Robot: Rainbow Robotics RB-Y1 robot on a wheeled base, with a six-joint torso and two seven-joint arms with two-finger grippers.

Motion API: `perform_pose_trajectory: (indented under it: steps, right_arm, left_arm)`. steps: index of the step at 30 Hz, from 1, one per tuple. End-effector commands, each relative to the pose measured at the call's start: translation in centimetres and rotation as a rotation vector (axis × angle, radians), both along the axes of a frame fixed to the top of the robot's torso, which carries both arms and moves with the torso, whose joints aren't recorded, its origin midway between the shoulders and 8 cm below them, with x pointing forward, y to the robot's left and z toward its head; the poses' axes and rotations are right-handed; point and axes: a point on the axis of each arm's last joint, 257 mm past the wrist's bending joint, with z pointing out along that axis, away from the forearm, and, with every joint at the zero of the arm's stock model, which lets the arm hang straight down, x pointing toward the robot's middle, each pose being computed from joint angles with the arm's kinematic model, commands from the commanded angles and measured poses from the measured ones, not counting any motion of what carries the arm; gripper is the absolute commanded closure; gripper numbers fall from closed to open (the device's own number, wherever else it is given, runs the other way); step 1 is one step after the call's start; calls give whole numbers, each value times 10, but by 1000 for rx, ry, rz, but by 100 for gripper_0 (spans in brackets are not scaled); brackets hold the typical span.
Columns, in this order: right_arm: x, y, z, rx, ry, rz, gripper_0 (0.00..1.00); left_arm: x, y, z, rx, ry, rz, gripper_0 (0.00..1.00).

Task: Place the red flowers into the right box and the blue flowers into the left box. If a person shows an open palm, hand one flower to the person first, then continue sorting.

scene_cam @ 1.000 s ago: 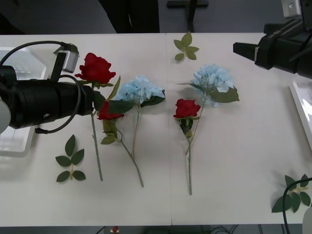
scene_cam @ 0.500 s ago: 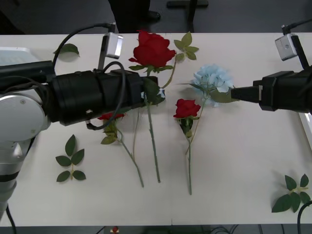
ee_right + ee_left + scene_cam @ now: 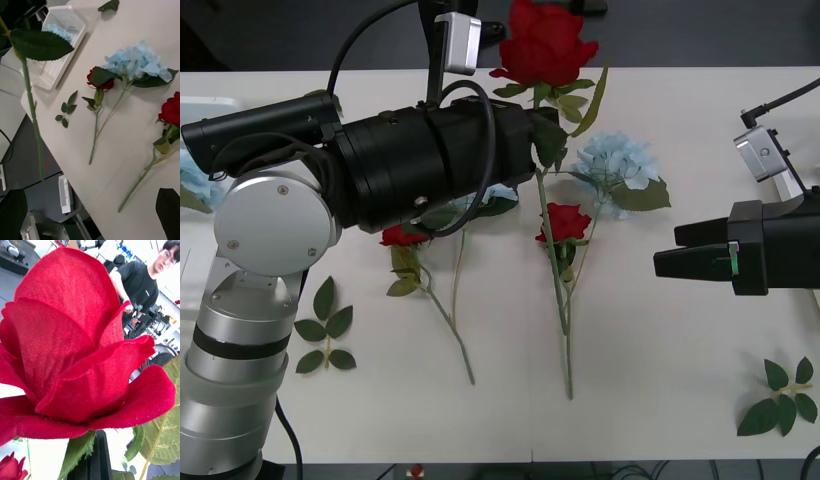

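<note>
Left gripper [image 3: 532, 130] reaches across the tabletop [image 3: 660, 370] and is clamped on the stem of a lifted red rose [image 3: 545, 45], whose bloom stands above the far edge. Below it lie a second red rose [image 3: 402, 237], a blue hydrangea [image 3: 490, 195], a third red rose [image 3: 564, 222] and another blue hydrangea [image 3: 616, 160]. Right gripper [image 3: 664, 250] hovers nearby; it is open.

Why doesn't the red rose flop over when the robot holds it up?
The held red rose probably has a stiff stem: it hangs nearly straight below the left gripper, unbent. Its fabric-looking bloom keeps its shape, so it seems light. The thin stem might twist or slip in the grip.
</note>
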Motion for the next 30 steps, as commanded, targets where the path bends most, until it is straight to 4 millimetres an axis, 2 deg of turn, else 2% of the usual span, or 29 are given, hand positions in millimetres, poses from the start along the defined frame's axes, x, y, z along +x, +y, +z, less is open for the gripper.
perform_pose_trajectory:
  steps: [1,9,19,30]
  right_arm:
    - [-9,12,10,-2,-75,73,0]
    - [-6,41,12,120,-52,107,0]
    - [8,65,8,213,2,122,0]
    - [12,91,10,254,29,142,0]
  left_arm:
    - [-1,-11,33,-59,-67,2,100]
    - [11,-27,49,-150,-67,4,100]
    - [16,-24,50,-158,-65,12,100]
    - [17,-22,48,-155,-60,15,100]
